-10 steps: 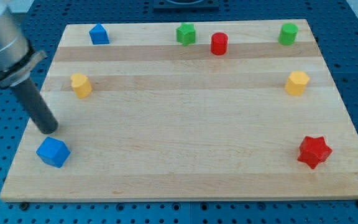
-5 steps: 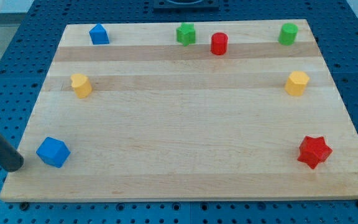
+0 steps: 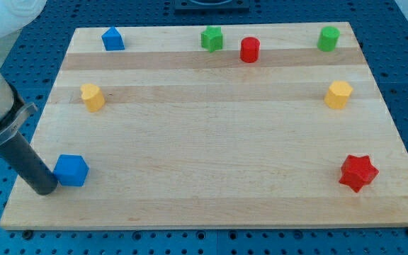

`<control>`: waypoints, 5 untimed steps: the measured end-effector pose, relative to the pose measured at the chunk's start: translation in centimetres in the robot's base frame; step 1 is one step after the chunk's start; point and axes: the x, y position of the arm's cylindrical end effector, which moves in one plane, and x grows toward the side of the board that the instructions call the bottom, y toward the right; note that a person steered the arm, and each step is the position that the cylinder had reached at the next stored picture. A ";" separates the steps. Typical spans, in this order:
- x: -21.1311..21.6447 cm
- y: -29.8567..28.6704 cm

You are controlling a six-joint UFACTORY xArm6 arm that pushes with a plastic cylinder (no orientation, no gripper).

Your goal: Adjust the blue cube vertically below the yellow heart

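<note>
The blue cube (image 3: 71, 170) lies near the board's lower left corner. The yellow heart (image 3: 92, 97) sits above it at the left side, a little to the cube's right. My tip (image 3: 44, 188) rests on the board just left of the blue cube, touching its left side. The dark rod rises from there up and to the left.
A blue house-shaped block (image 3: 112, 39), a green star (image 3: 212, 38), a red cylinder (image 3: 250, 49) and a green cylinder (image 3: 327, 38) stand along the view's top. A yellow hexagon (image 3: 338, 94) is at the right. A red star (image 3: 358, 172) is at the lower right.
My tip swung from above the blue cube down to its left, then moved right against it. The cube has slid a little to the right and turned.
</note>
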 end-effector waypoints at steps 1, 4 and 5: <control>0.0 0.0; -5.3 -5.4; -7.7 -4.0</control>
